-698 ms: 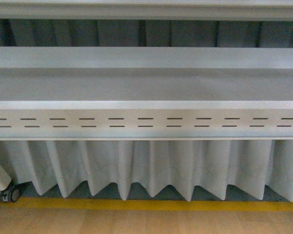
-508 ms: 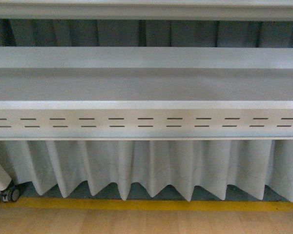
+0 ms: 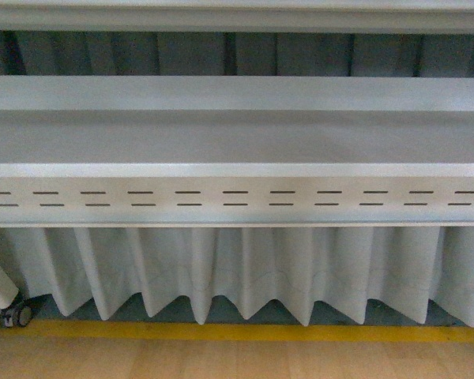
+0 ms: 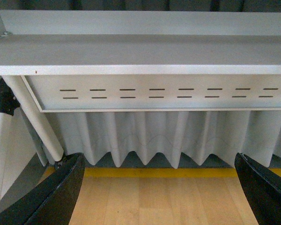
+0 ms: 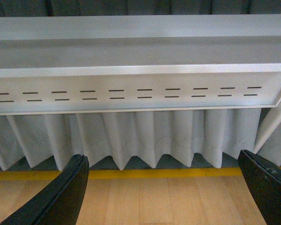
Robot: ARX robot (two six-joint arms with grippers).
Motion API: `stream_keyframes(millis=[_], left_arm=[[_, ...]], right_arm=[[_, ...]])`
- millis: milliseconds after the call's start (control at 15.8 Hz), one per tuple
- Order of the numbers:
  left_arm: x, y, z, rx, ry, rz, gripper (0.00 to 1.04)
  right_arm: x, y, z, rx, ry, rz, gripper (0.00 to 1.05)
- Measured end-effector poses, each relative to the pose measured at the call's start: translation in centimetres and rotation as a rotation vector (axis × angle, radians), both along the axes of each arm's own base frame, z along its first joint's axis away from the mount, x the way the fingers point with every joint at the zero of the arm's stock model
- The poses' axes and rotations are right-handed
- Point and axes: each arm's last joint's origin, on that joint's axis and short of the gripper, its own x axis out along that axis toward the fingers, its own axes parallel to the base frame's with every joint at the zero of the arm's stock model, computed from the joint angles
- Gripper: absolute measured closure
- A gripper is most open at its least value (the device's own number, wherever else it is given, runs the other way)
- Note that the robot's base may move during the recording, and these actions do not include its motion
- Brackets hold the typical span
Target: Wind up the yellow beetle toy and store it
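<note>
Left fingers (image 4: 51, 197) parted, right fingers (image 5: 61, 197) parted, facing shelf (image 3: 237, 142)

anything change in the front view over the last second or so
Nothing visibly changed. In the front view the shelf, the pleated curtain, the yellow floor line and the caster wheel sit as before. The wrist views exist only for now, so they can't be compared: the left gripper and the right gripper have their fingers spread, holding nothing.
</note>
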Motion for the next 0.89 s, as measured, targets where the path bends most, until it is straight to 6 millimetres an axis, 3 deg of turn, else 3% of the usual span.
stream_keyframes(millis=[888], left_arm=[[0.00,0.00,0.00,0.000,0.000,0.000,0.07]], right_arm=[[0.00,0.00,0.00,0.000,0.000,0.000,0.07]])
